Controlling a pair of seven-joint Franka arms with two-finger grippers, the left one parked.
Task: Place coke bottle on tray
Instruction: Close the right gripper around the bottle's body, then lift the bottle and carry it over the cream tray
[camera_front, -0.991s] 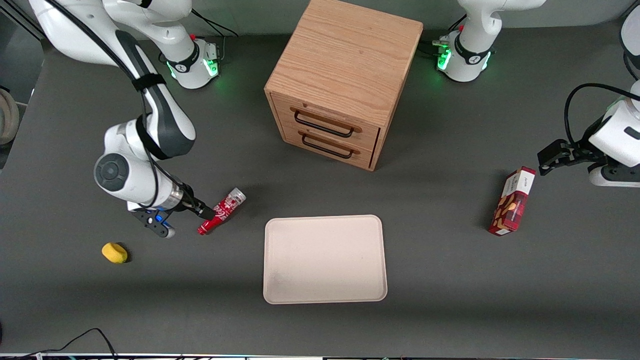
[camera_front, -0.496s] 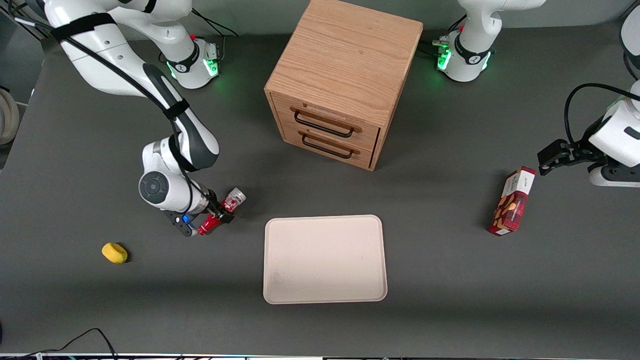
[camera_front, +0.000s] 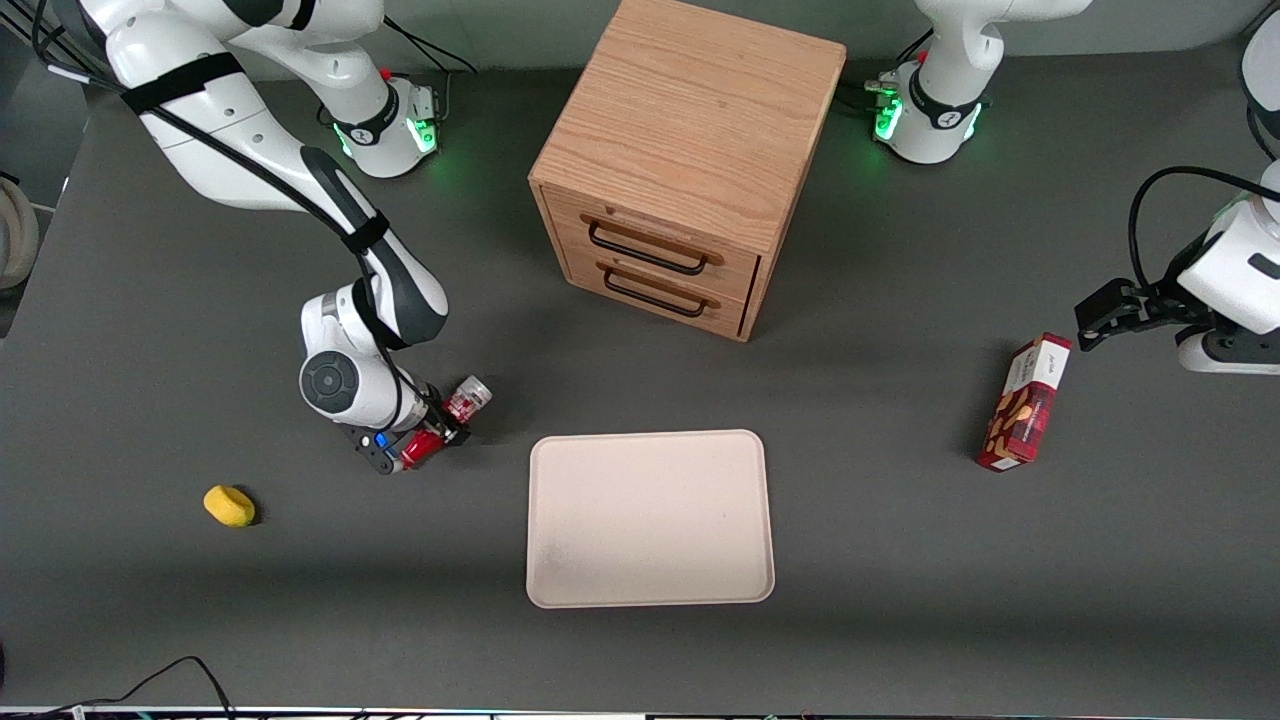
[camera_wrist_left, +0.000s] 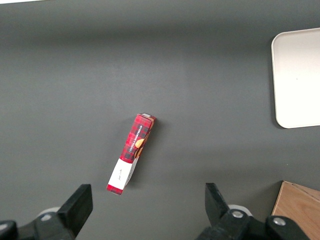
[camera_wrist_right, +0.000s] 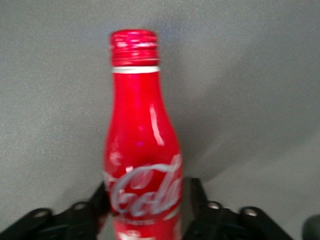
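The coke bottle (camera_front: 463, 403) lies on its side on the dark table, silver base pointing toward the cabinet and red cap toward the front camera. My right gripper (camera_front: 440, 428) is low over its middle. In the right wrist view the bottle (camera_wrist_right: 142, 150) runs between the two black fingers of the gripper (camera_wrist_right: 147, 192), which stand open, one on each side of the white script, with a thin gap showing at one finger. The cream tray (camera_front: 650, 518) lies flat beside the bottle, slightly nearer the front camera, with nothing on it. Its corner (camera_wrist_left: 297, 80) shows in the left wrist view.
A wooden drawer cabinet (camera_front: 690, 160) with two closed drawers stands farther from the front camera than the tray. A red-and-white snack box (camera_front: 1025, 403) lies toward the parked arm's end. A small yellow object (camera_front: 229, 505) lies toward the working arm's end.
My right gripper has come down over the bottle's body, so the fingers now straddle it. The bottle has stayed in place on the table.
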